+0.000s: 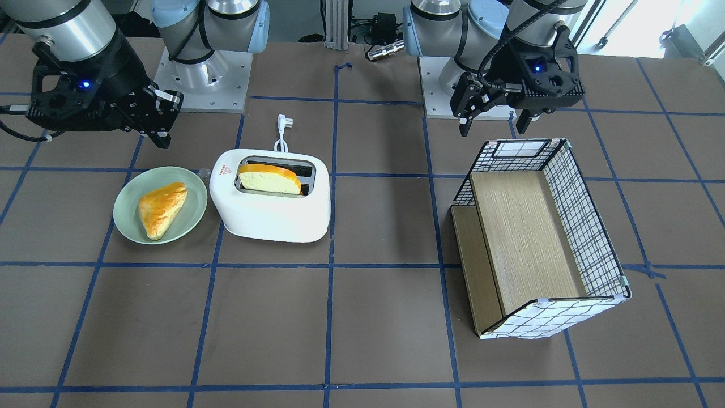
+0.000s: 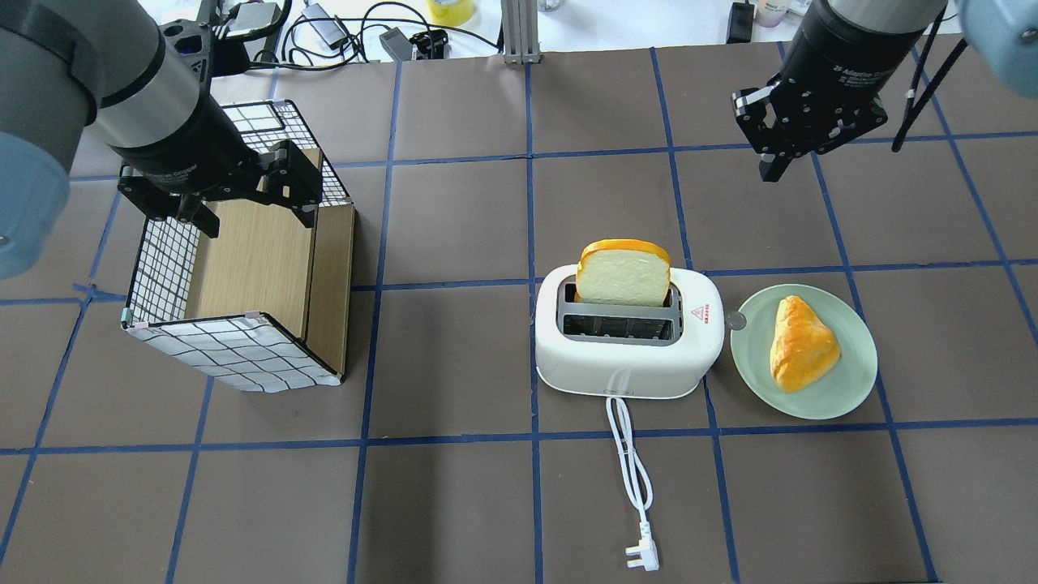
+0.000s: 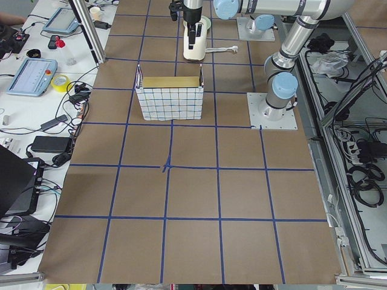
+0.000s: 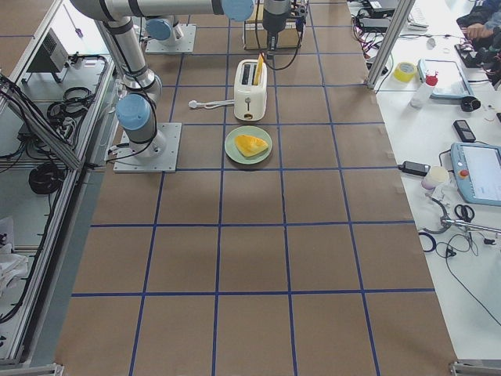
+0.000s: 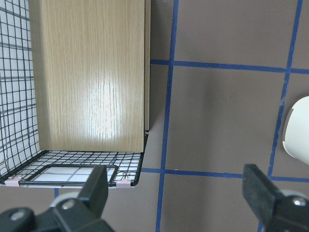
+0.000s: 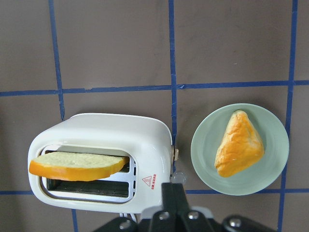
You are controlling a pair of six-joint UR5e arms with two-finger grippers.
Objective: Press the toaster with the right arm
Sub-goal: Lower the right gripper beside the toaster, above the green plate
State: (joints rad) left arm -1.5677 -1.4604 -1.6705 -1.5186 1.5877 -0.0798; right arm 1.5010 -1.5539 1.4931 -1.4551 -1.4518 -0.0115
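The white toaster (image 2: pixel 628 365) stands mid-table with a bread slice (image 2: pixel 623 276) sticking up from its far slot. Its cord (image 2: pixel 632 470) trails toward the robot. A small lever knob (image 6: pixel 176 153) sits on the toaster's end that faces the green plate. My right gripper (image 2: pixel 770 166) is shut and empty. It hangs in the air beyond the toaster and plate, touching nothing. In the right wrist view its fingers (image 6: pixel 173 193) sit together, just off the toaster's (image 6: pixel 96 140) lever end. My left gripper (image 2: pixel 255 215) is open and empty over the basket.
A green plate (image 2: pixel 843 389) with a golden pastry (image 2: pixel 801 345) lies right beside the toaster's lever end. A wire basket with a wooden floor (image 2: pixel 243 276) lies on its side under my left gripper. The table carries blue tape lines.
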